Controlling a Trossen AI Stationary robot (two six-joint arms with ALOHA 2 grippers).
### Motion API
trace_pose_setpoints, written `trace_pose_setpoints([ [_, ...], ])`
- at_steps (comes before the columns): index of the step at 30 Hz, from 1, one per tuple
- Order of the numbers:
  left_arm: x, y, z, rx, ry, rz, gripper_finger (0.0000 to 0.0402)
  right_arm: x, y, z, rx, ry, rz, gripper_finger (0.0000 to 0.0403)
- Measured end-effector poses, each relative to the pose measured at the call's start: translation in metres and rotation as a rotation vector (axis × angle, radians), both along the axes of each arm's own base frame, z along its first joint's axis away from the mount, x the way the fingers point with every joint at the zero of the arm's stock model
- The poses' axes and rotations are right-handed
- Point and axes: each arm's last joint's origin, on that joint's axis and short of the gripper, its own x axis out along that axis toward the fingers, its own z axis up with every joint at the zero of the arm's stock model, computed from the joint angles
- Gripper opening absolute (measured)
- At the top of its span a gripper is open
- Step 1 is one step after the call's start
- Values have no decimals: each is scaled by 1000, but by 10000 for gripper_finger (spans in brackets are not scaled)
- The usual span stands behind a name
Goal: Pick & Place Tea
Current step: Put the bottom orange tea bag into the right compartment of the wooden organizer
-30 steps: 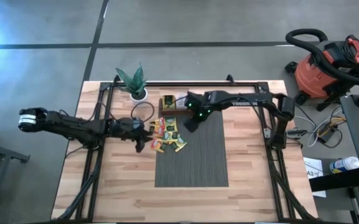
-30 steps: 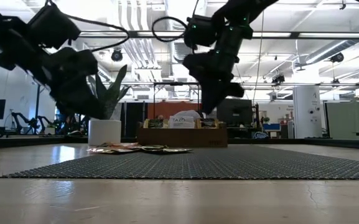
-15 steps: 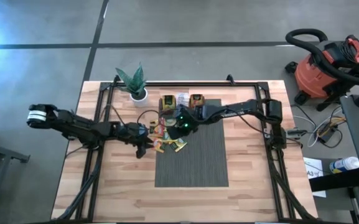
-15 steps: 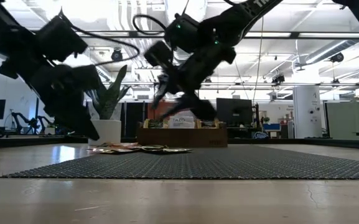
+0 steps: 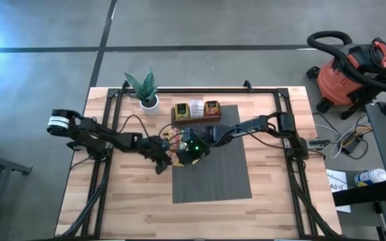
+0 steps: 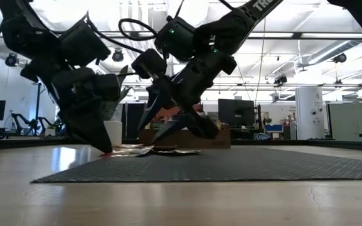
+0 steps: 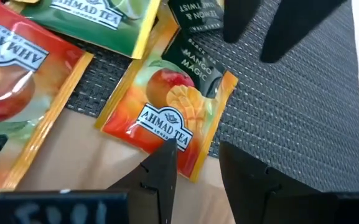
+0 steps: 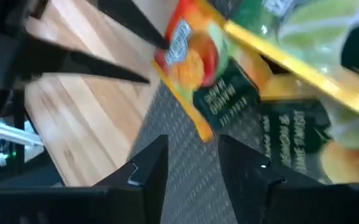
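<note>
Right gripper point(image 5: 181, 155) swung from tray at upper centre down to sachets point(image 5: 176, 142) mid-frame, fingers spreading. Left gripper point(image 5: 160, 165) advanced rightward. Mat point(image 5: 213, 181) shifted slightly lower-right.

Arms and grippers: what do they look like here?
Both arms are dark, jointed and slim, with looping black cables. The left gripper and right gripper end in tapered black fingers. A green light glows on the right wrist; a white band marks the left arm.

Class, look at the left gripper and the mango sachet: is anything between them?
Nothing visible. The left gripper is open right over the mango sachet, which lies half on the mat; the right gripper hovers opposite.
</note>
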Motion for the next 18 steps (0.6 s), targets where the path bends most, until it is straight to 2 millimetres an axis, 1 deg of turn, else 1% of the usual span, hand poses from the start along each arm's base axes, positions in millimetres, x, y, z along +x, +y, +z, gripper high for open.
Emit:
trace_pose_setpoints([
  [2, 3, -4, 1, -6, -1, -9, 123, -1, 2, 0, -18, 8, -9, 143],
  [9, 7, -13, 4, 1, -6, -41, 123, -8, 0, -6, -64, 91, 0, 154],
  [18, 13, -14, 2, 2, -68, -43, 123, -6, -3, -7, -117, 75, -13, 153],
])
